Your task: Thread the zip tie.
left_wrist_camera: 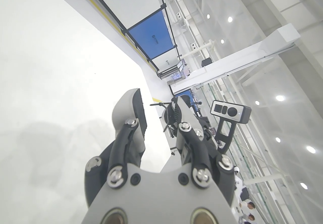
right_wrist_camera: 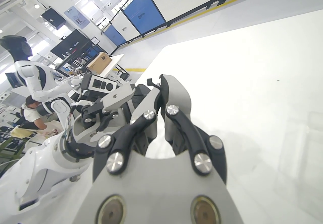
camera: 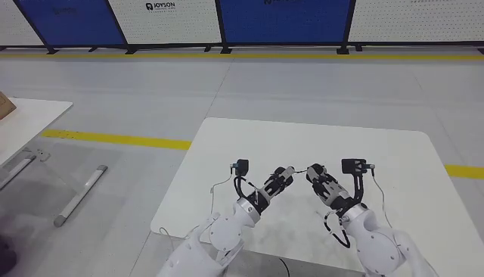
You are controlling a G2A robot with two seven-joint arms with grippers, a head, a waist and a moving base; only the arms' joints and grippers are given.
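Grips the black zip tie (right_wrist_camera: 151, 82) in the right gripper (right_wrist_camera: 160, 87), with both fingers pressed flat together on the strap. Leaves a short stub with a small blocky tip poking out just past those fingertips. Points that stub at the left gripper (left_wrist_camera: 159, 98), which sits tip to tip with the right one and just beside it.

Holds the left gripper's fingers (left_wrist_camera: 137, 106) spread well apart, dark ribbed pads facing each other across the gap. Places the tie's stub, in the left wrist view, within that gap and close to one pad; cannot tell whether it touches the pad. Trails a thin black strand of the tie from the right fingertips, curling back along the right gripper.

Hangs both grippers above the white table (camera: 378, 144), near its middle, tabletop beneath them. Carries a small dark wrist camera (left_wrist_camera: 228, 111) on a stalk just beside the right gripper, on the side away from the left gripper. Mounts a matching one beside the left gripper, again on the outer side.

Sets a row of blue and white panels (camera: 287, 4) and a yellow floor line (camera: 227, 54) well beyond both grippers, past the table's far edge.
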